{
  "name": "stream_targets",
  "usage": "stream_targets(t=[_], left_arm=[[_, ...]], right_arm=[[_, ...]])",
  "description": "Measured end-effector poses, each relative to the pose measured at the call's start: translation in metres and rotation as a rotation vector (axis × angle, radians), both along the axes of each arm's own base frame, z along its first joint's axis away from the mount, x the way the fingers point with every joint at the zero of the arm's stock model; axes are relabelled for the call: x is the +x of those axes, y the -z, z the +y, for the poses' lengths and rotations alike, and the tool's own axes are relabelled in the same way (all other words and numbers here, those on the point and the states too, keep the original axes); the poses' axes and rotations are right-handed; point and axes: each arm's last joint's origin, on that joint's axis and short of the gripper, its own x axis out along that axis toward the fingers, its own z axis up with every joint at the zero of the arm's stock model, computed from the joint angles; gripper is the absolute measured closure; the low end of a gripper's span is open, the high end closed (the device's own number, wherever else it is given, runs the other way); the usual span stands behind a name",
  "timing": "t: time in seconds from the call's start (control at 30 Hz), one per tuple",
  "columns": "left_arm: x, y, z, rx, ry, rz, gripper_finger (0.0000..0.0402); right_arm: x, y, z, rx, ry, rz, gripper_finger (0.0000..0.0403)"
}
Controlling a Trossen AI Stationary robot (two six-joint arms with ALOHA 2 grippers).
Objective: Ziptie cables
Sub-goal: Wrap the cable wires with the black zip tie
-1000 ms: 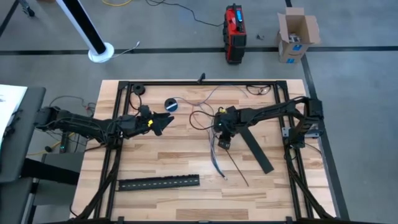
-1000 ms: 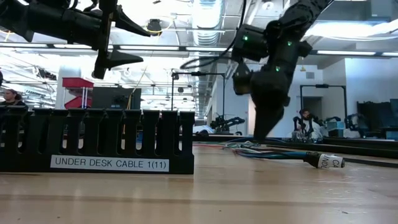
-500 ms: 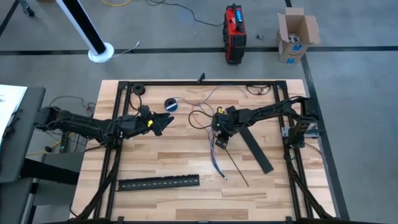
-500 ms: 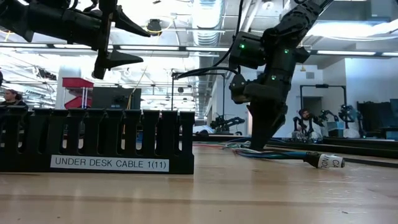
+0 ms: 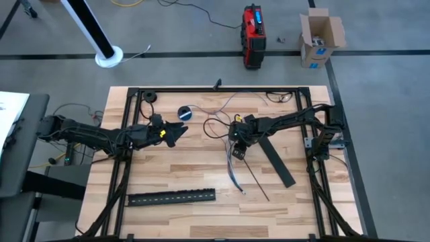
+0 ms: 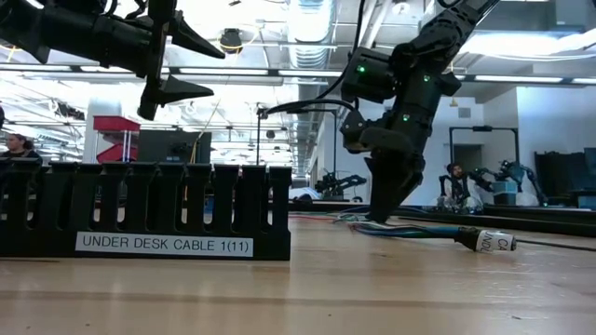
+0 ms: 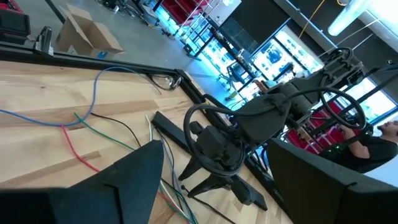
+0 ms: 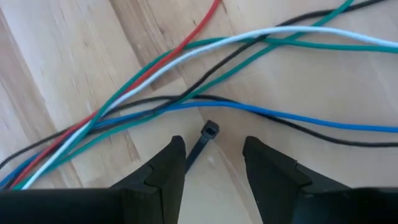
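From above, the cables [image 5: 228, 144] were seen spread across the middle of the wooden bench [image 5: 181, 168], with the right tool [image 5: 239, 150] lowered over them. The left tool [image 5: 176, 132] was held apart to the left, near a small tape roll [image 5: 185, 112]. A slotted black strip [image 5: 172, 197] lay toward the near edge.

At bench height, the right tool [image 6: 382, 212] was seen tipped down, apparently touching the cables [image 6: 410, 229]. The left tool [image 6: 182, 65] was seen spread wide, well above the bench.

In the left wrist view, coloured cables [image 7: 81, 124] were seen beside the right tool [image 7: 211, 177].

In the right wrist view, the right tool [image 8: 212, 167] was parted narrowly around a black ziptie [image 8: 201, 144], just beside the crossed cables [image 8: 186, 93].
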Motion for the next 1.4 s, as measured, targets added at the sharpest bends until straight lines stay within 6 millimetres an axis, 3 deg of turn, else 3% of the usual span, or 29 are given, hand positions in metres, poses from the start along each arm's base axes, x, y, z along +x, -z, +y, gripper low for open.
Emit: stream_targets(t=[0.63,1.4], left_arm=[[0.0,0.0,0.0,0.0,0.0,-0.001,0.0125],[0.0,0.002,0.0,-0.014,-0.019,0.018,0.0125]], right_arm=[[-0.005,0.0,-0.014,0.0,0.001,0.029,0.0246],[-0.002,0.0,-0.005,0.069,-0.046,-0.004,0.0246]])
